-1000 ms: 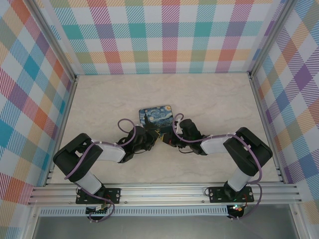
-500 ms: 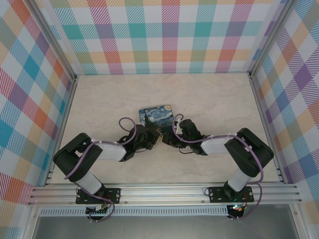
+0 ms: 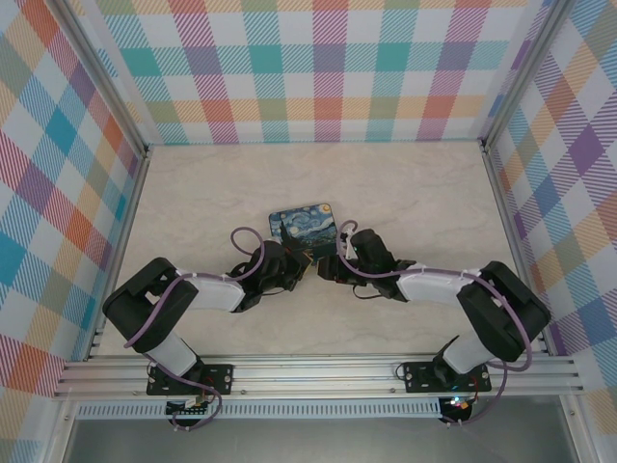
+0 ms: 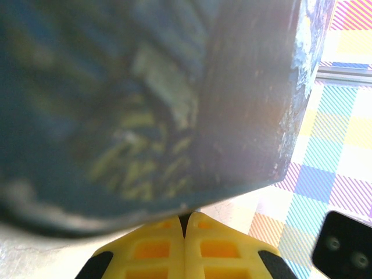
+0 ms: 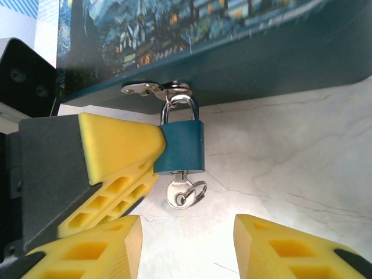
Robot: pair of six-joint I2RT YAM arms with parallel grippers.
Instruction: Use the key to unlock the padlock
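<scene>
Touching the padlock [image 5: 181, 145] at its side: left gripper [image 4: 185, 218], fingers pressed together.
Key [image 5: 185, 192] sits in the padlock's bottom — right gripper [image 5: 186, 226] spread apart just below — padlock hangs from the tin [image 5: 174, 29].

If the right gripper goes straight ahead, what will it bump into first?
Probably the key, sticking out under the padlock, straight ahead of the open right gripper; depth is hard to judge.
</scene>
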